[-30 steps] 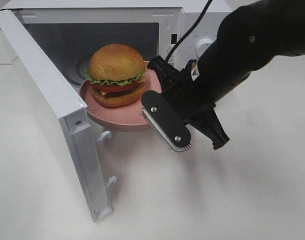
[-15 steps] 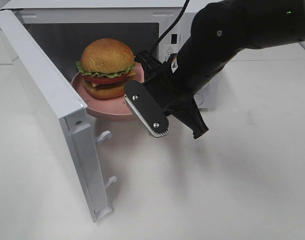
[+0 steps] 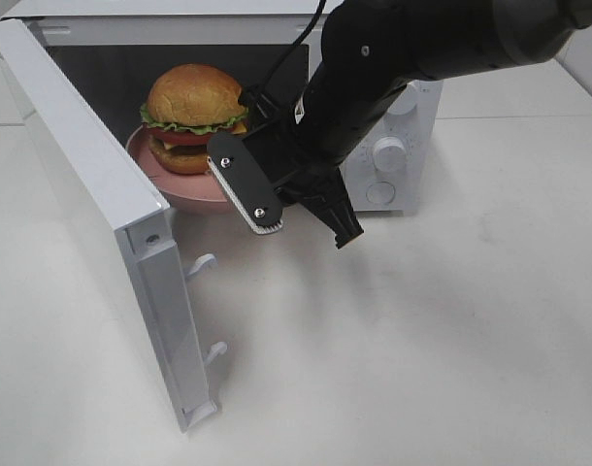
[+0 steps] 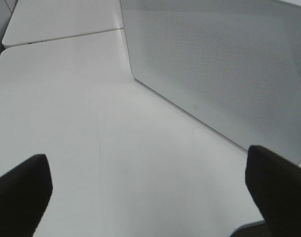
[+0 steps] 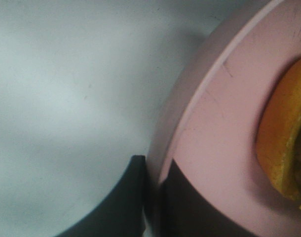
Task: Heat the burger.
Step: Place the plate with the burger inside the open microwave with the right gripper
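The burger point(image 3: 191, 115), golden bun over lettuce, tomato and patty, sits on a pink plate point(image 3: 144, 160) in the mouth of the open microwave point(image 3: 391, 146). My right gripper point(image 3: 249, 124) is shut on the plate's right rim, its arm reaching in from the upper right. In the right wrist view the two dark fingers point(image 5: 121, 202) pinch the plate's edge point(image 5: 209, 133), with the burger's point(image 5: 281, 148) side just beyond. My left gripper point(image 4: 145, 155) is open over the bare table, nothing between its fingers point(image 4: 22, 192). It does not show in the high view.
The microwave's white door point(image 3: 92, 184) swings out toward the front left, latch hooks showing on its edge. Its perforated outer face point(image 4: 229, 64) stands close ahead of the left gripper. Control knobs point(image 3: 388, 153) are on the oven's right front. White table point(image 3: 451, 340) all around.
The right arm has carried the plate and burger left and back, from just outside the microwave into its opening. The left gripper stays open.
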`<state>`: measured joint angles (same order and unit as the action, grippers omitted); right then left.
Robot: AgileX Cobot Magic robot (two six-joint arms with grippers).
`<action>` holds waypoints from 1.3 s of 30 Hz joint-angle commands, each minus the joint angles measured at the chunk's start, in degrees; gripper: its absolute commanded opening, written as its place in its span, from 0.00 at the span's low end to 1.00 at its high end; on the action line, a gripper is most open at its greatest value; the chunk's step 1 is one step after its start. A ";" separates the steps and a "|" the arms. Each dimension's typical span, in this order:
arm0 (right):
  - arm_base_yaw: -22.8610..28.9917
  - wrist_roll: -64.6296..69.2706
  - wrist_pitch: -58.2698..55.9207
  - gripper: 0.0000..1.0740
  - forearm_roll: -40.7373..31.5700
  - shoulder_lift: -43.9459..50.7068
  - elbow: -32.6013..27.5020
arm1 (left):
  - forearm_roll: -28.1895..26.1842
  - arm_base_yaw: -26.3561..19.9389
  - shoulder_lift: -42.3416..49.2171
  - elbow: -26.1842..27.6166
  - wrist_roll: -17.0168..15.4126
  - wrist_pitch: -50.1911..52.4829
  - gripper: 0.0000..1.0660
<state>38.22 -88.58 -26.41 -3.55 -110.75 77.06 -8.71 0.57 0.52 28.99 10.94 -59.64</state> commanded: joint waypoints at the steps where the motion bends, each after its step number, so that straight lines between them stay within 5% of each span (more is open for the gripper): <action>1: 0.00 1.09 2.86 0.00 0.23 -0.11 2.29 | -0.17 0.29 0.92 -0.17 -0.17 0.00 0.94; 39: 0.00 15.18 -4.70 0.00 8.77 -20.17 33.00 | -0.17 0.29 0.92 -0.17 -0.17 0.00 0.94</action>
<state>38.22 -73.97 -34.21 4.35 -131.21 108.29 -8.71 0.57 0.52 28.99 10.94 -59.64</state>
